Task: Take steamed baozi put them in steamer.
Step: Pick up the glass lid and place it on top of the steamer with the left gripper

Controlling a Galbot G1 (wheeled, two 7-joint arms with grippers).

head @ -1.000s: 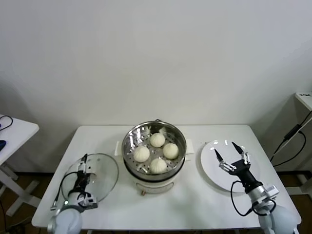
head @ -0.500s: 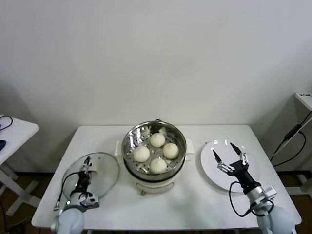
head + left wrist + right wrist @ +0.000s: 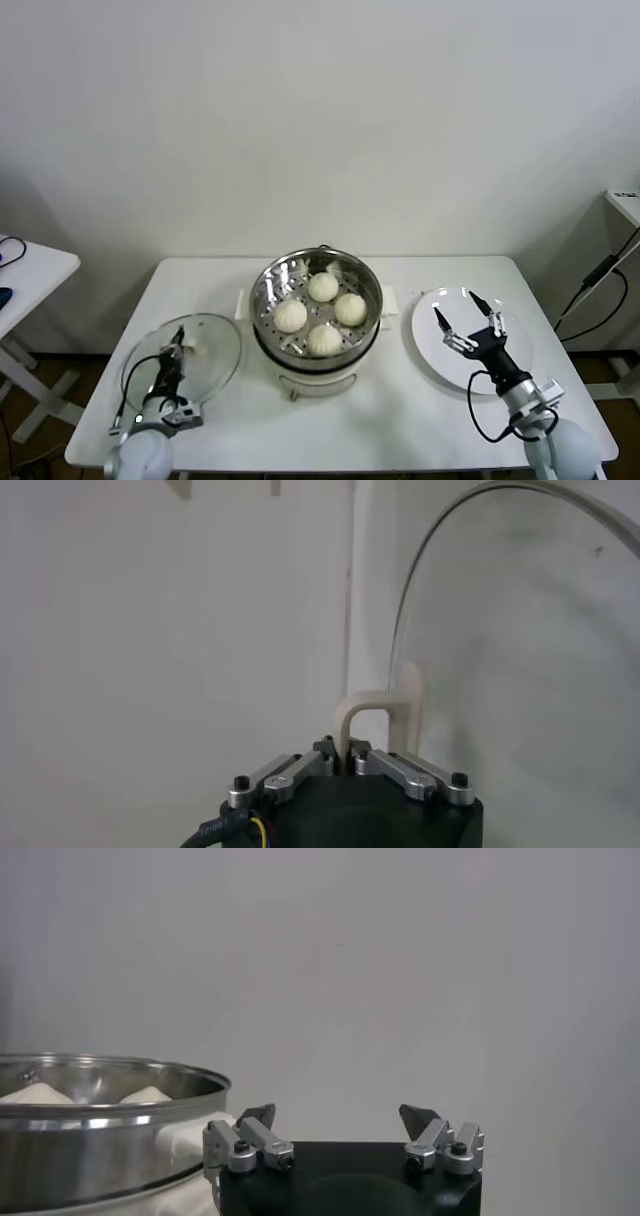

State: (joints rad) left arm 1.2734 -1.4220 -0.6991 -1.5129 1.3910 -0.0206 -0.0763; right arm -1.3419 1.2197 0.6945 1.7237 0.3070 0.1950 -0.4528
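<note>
no readable text, labels or numbers

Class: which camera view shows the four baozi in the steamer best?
The head view: it looks down into the steamer, so all four baozi show on the tray. The right wrist view sees the steamer side-on, with only two bun tops above the rim. The left wrist view shows no baozi, only the glass lid.
</note>
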